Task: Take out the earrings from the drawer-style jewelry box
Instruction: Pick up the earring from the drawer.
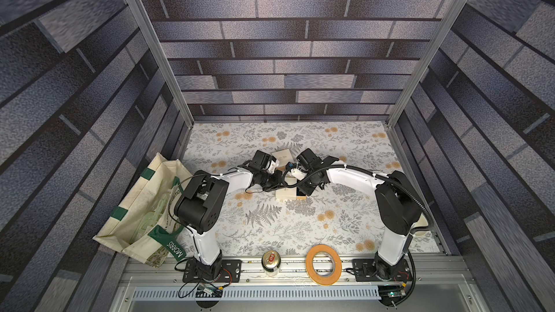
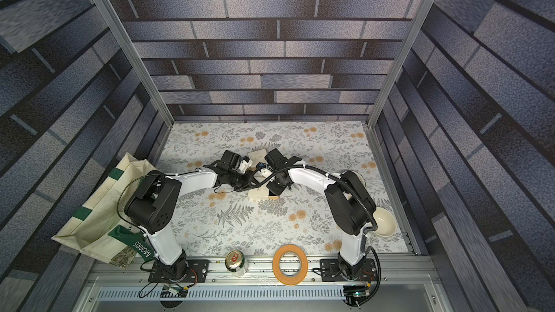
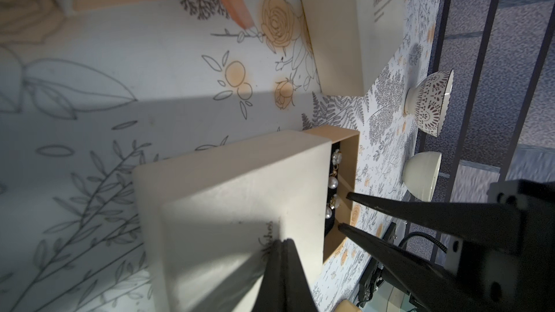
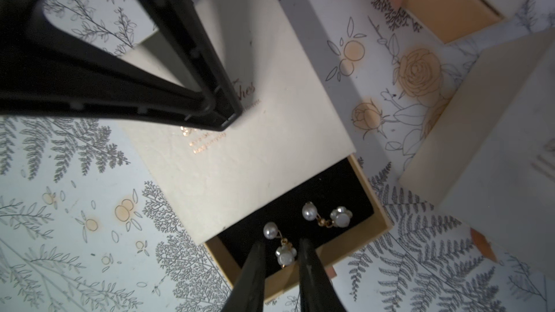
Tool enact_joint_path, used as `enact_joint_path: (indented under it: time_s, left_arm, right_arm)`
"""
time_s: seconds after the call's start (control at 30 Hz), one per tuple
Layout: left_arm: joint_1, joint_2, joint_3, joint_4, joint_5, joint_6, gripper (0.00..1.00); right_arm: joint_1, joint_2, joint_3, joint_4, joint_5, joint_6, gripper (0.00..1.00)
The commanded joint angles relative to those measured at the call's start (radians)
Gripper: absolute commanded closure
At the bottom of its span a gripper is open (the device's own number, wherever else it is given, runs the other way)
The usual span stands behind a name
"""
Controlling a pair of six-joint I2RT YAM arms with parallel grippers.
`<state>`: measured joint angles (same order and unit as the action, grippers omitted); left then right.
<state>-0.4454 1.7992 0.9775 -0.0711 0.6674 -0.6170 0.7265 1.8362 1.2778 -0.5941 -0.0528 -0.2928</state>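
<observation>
Earrings [image 4: 326, 216] too small to find in both top views (arms [image 1: 270, 180] cover most of the jewelry box [image 1: 288, 198]). Right wrist view: drawer [image 4: 370, 192] half under the box's sleeve [image 4: 255, 160]; cream box [image 4: 495, 133] beside it cropped.

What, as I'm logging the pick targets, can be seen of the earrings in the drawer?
The earrings are two matching drops: each a round white pearl linked by a short gold-toned piece to a white flower-shaped piece. Both lie flat, apart, on the black lining of the pulled-out drawer. The right gripper has its open jaws either side of one flower; contact cannot be told.
</observation>
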Motion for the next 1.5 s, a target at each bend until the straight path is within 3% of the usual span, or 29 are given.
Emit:
enact_joint_path:
  time_s: [0.0,0.8,1.47]
  left_arm:
    - [-0.008,0.059,-0.033,-0.119,-0.089,0.015,1.00]
    - [-0.005,0.068,-0.041,-0.107,-0.086,0.010,1.00]
    - [-0.003,0.067,-0.046,-0.108,-0.086,0.010,1.00]
  right_arm:
    - [0.009,0.015,-0.015,0.014,-0.006,0.008,0.77]
    - [0.008,0.024,-0.060,0.081,-0.016,0.028,0.77]
    - [0.007,0.018,-0.052,0.077,-0.014,0.032,0.92]
